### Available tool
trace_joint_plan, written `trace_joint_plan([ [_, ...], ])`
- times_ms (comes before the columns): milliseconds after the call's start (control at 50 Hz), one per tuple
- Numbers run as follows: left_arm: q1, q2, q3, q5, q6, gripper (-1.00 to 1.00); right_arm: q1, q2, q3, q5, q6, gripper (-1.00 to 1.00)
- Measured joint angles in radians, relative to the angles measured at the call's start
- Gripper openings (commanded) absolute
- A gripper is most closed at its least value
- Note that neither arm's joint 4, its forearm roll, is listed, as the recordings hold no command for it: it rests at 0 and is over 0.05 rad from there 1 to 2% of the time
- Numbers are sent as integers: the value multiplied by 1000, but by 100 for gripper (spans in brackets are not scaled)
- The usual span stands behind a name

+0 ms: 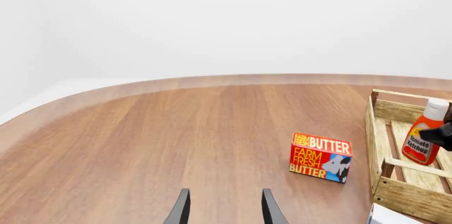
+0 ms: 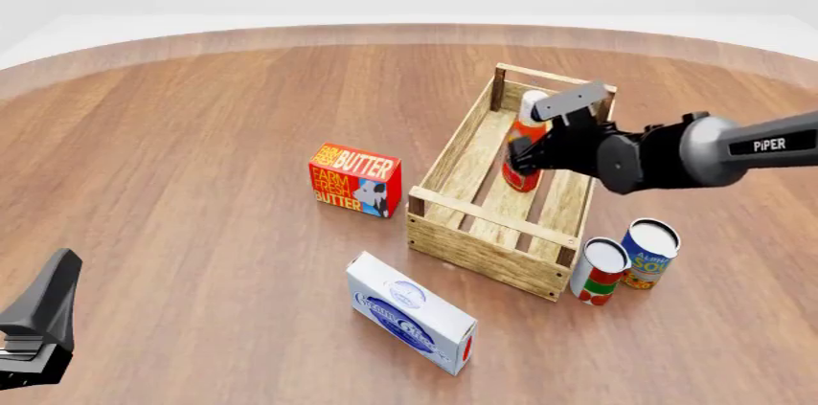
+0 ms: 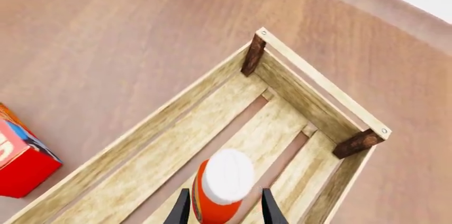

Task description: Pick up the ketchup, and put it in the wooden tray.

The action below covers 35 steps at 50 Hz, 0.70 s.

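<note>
The ketchup [image 2: 516, 173], a slim red-orange bottle with a white cap, stands upright inside the far half of the wooden tray [image 2: 486, 247], a long light-wood slatted crate. My right gripper [image 2: 526, 148] is at the bottle. In the right wrist view its fingers [image 3: 182, 211] flank the ketchup [image 3: 220, 184] at full spread, with slim gaps, so it is open. The crate wall [image 3: 141, 134] runs beside it. My left gripper [image 1: 224, 211] is open and empty, low at the near left [image 2: 49, 290]. The left wrist view shows the ketchup [image 1: 422, 139] in the tray [image 1: 409, 197].
A red butter box [image 2: 355, 180] stands left of the crate, also in the left wrist view [image 1: 321, 156]. A white carton [image 2: 412, 314] lies in front of the crate. Two cans [image 2: 599, 271] [image 2: 649, 254] stand at the crate's near right corner.
</note>
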Motion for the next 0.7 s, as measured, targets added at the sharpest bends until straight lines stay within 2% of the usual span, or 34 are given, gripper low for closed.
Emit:
trace_joint_plan([
  [700,0,0,0,0,0,100,20,-178,54,40,23,100],
])
